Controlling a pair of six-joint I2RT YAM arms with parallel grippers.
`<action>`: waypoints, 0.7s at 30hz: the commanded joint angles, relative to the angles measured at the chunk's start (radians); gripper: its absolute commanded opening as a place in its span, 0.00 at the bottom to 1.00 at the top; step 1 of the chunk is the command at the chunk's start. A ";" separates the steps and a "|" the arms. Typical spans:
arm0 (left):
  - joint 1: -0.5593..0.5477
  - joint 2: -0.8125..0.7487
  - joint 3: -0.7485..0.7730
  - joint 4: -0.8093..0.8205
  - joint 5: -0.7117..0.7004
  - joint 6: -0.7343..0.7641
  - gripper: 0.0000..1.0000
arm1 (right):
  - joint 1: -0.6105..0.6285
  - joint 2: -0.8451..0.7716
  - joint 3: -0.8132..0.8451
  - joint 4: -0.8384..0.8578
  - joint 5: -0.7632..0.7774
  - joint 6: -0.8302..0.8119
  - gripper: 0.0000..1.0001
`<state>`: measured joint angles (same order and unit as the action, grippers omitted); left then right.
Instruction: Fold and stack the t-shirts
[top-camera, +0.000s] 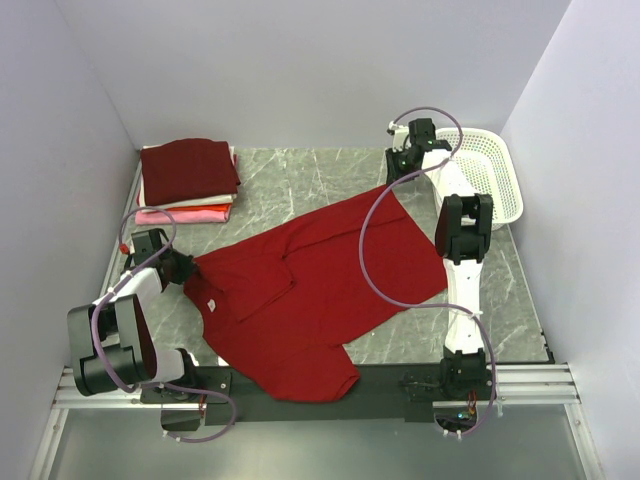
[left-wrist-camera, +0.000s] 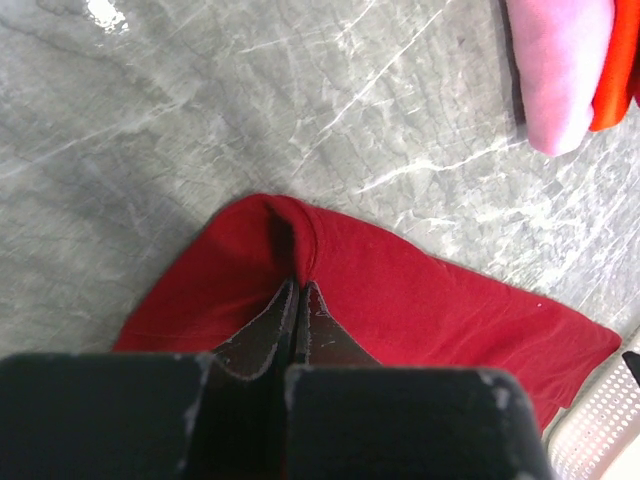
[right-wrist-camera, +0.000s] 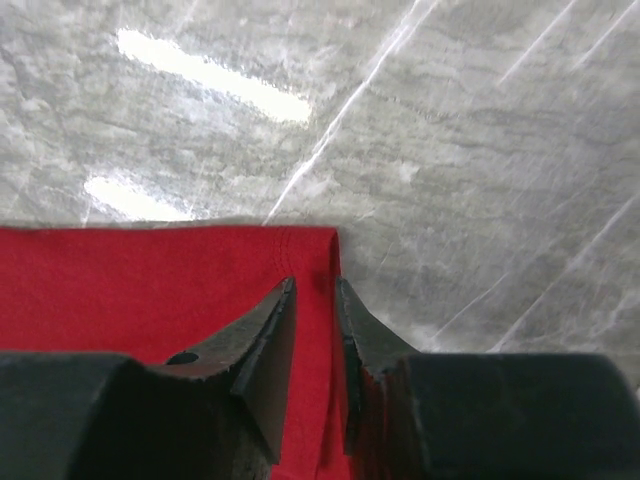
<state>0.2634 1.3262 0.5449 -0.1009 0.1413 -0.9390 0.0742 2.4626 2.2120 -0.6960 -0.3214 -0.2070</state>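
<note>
Right up close, the left gripper (left-wrist-camera: 298, 288) is pinched tight on a little bump of the red t-shirt (top-camera: 300, 285) at its left edge, likely so it can lift that side over for a fold. The shirt lies spread out in the middle of the table (top-camera: 300, 178), only partly folded yet. The right gripper (right-wrist-camera: 315, 292) sits at the shirt's far corner, jaws a small way apart, the cloth there flat, not pinched. The folded shirts (top-camera: 187, 180) are piled at the far left corner, where this one should go.
</note>
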 joint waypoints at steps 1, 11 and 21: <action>0.005 0.001 0.035 0.043 0.018 0.009 0.00 | 0.006 0.030 0.058 -0.005 0.005 -0.009 0.29; 0.004 0.005 0.038 0.043 0.024 0.009 0.00 | 0.016 0.056 0.052 -0.048 0.018 -0.043 0.24; 0.004 -0.004 0.041 0.033 -0.003 0.008 0.00 | 0.018 0.022 0.087 0.035 0.061 -0.005 0.00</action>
<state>0.2634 1.3266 0.5457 -0.0898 0.1524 -0.9379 0.0830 2.5256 2.2551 -0.7246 -0.2993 -0.2295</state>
